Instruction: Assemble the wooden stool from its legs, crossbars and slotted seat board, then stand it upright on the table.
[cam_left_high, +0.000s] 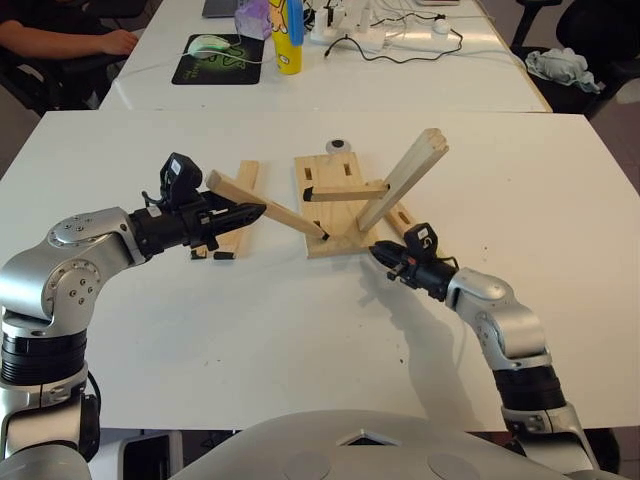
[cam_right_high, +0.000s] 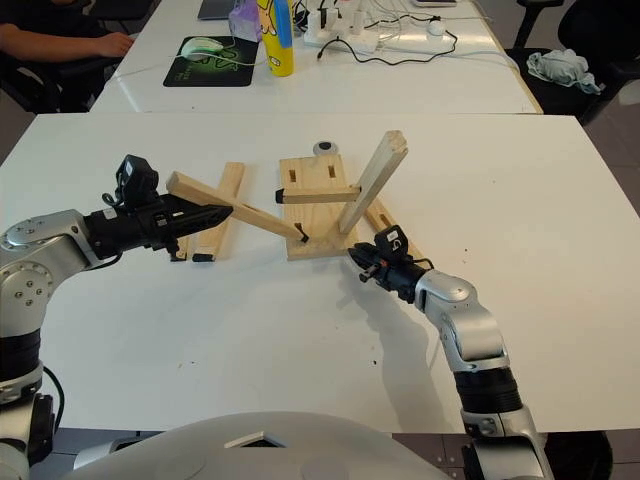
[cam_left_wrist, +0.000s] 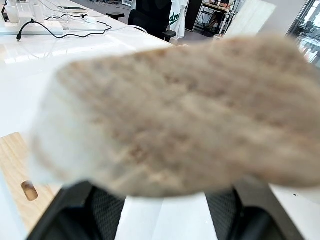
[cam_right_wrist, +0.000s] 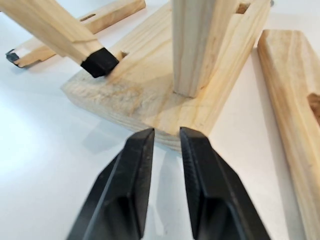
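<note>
The left hand (cam_left_high: 250, 213) is finished in black, with long tapered fingers. A black, boxy camera module (cam_left_high: 180, 174) is mounted just behind it. Further back, the arm is clad in rounded silver-grey shells (cam_left_high: 80, 240), and small dark screw holes are set into a round joint cap (cam_left_high: 72, 290). The right hand (cam_left_high: 380, 251) is likewise black. Its two fingers (cam_right_wrist: 132, 170) are shaped as smooth, matt wedges. Behind it, silver shells are followed by a black ribbed joint section (cam_left_high: 525, 385).

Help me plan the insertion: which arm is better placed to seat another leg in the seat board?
Likely left. The left tool grips a leg whose black-capped end touches the seat board at a slot. The right tool is empty, slightly parted, by the board's near edge.
</note>
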